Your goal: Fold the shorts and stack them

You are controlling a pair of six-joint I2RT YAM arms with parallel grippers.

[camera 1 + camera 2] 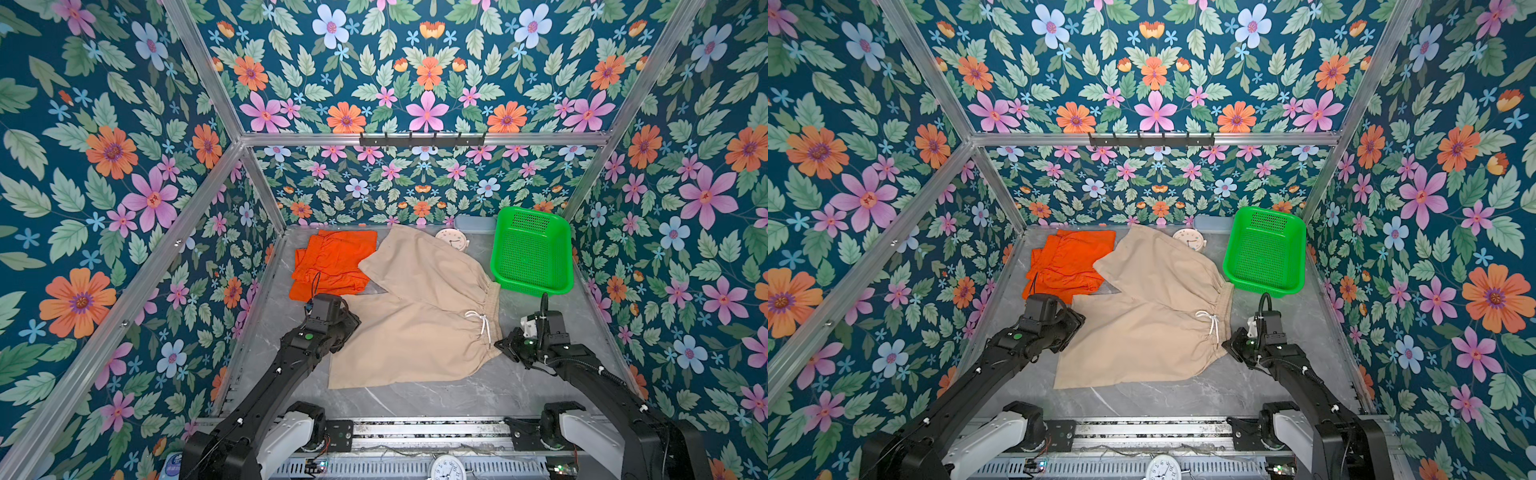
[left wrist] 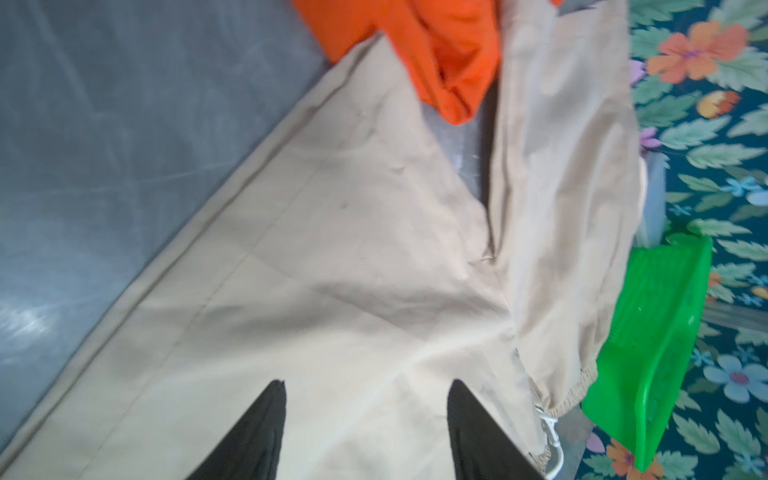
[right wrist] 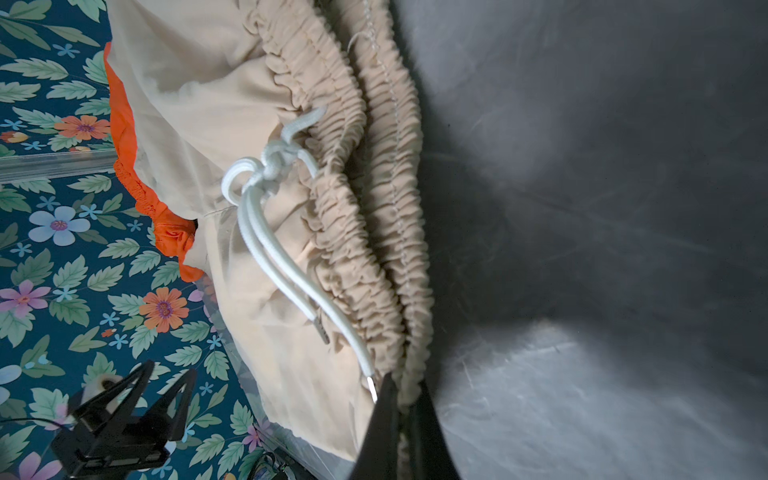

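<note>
The beige shorts lay spread flat just beside the basket, with their waistband toward it. The right gripper was clamped on the waistband's end, close to the white drawstring. The left gripper hung over a beige leg with its jaws parted, gripping nothing. The folded orange shorts lay on the far side of the beige pair from the basket.

I'm seeing my left gripper hanging spread over the beige shorts. The orange shorts are touching them
</note>
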